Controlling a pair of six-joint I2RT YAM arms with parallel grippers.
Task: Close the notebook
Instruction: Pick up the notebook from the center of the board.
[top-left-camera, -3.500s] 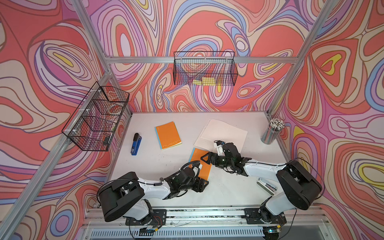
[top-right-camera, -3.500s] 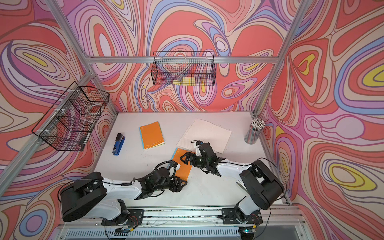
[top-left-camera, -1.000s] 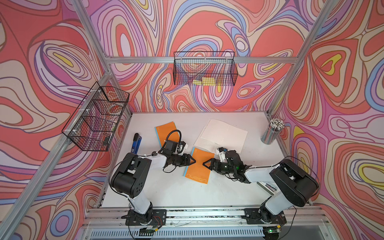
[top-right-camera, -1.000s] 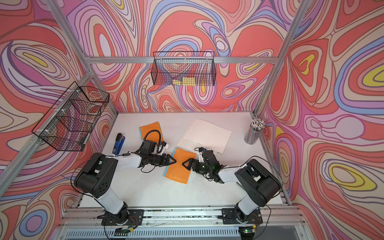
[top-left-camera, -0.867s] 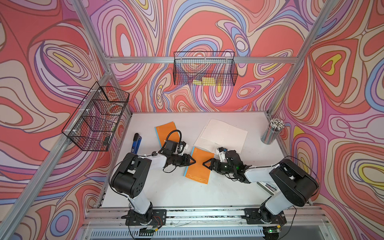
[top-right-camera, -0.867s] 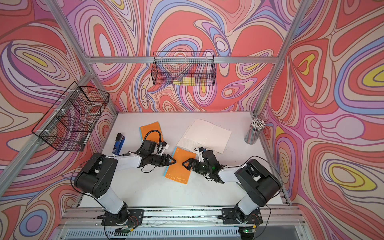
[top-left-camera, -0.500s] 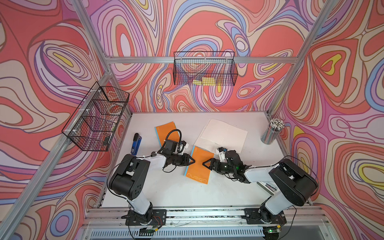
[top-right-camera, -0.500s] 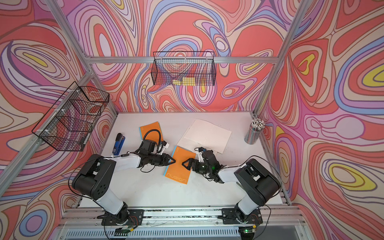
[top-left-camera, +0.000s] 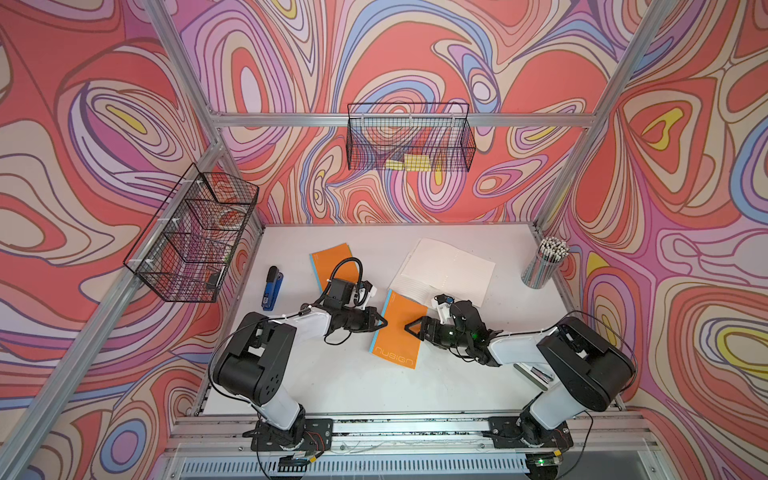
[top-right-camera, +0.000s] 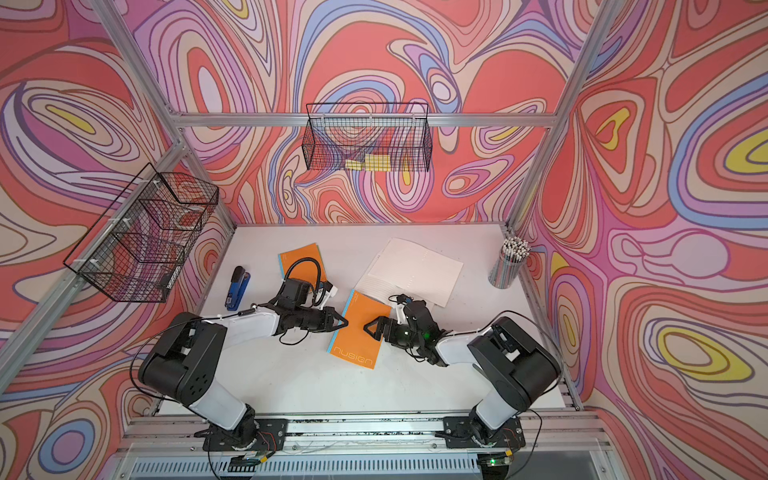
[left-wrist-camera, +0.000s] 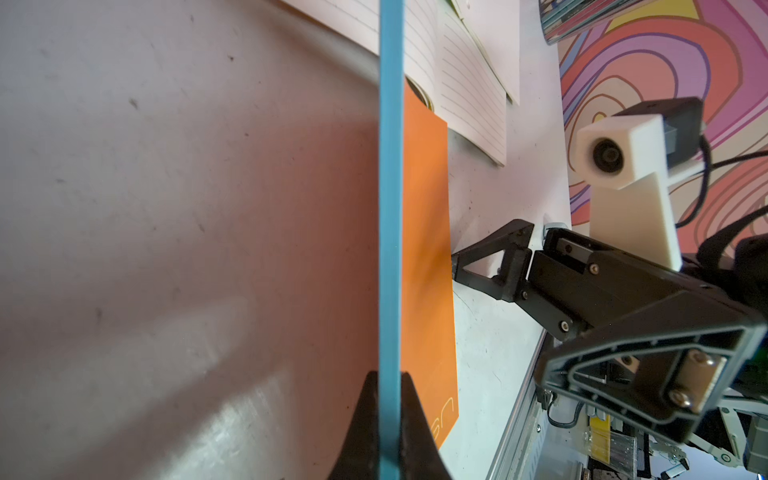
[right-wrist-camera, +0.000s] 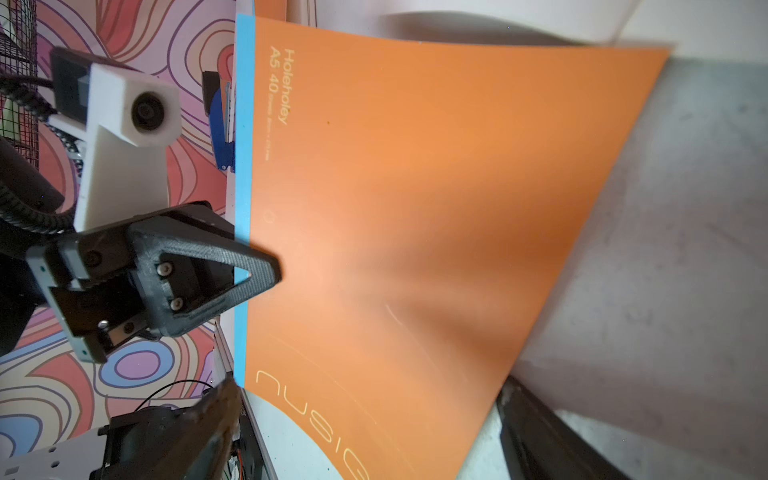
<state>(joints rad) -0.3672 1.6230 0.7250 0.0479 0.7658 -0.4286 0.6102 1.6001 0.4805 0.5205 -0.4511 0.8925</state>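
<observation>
**Left pincer clamps notebook spine**

The notebook (top-left-camera: 397, 332) lies mid-table (top-left-camera: 353, 386), orange cover up. The left pincer (top-left-camera: 380, 322) is pressed together on its blue spine; the right pincer (top-left-camera: 411, 328) is spread at the opposite edge.

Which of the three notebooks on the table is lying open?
The white lined-page notebook nearest the cup of pencils. Its pages face up; the orange notebook at back left and the orange "nusign" notebook in the middle show only covers.

the left gripper (top-left-camera: 382, 323) has been swung from 6 o'clock of the notebook (top-left-camera: 395, 345) to its 9 o'clock edge, and has been clamped onto the blue spine (left-wrist-camera: 390, 208).
</observation>
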